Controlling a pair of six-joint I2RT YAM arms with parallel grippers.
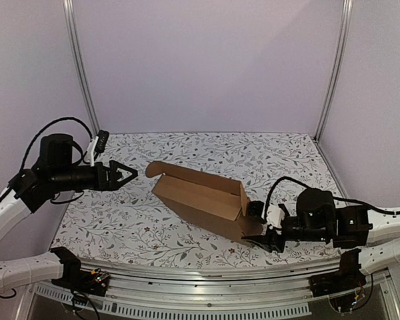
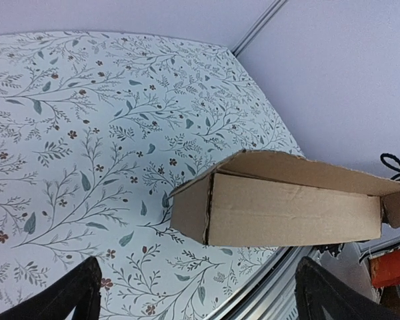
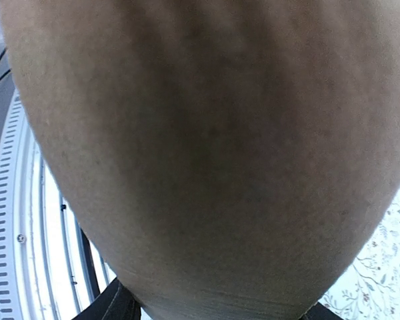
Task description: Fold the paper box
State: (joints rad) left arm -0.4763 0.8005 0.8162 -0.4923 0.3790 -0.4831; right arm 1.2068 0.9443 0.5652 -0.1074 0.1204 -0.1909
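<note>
The paper box is plain brown cardboard, lying slantwise at the middle of the table with its long lid flap raised and open. In the left wrist view the paper box shows its closed end and long side. My left gripper hangs open to the left of the box, apart from it, and in its own view the left gripper has nothing between the fingers. My right gripper straddles the box's right end. In its own view, cardboard fills the span between the right gripper's fingers.
A floral cloth covers the table. A metal rail runs along the near edge, close to the box's right end. Frame posts and pale walls close the back and sides. Something orange sits beyond the rail.
</note>
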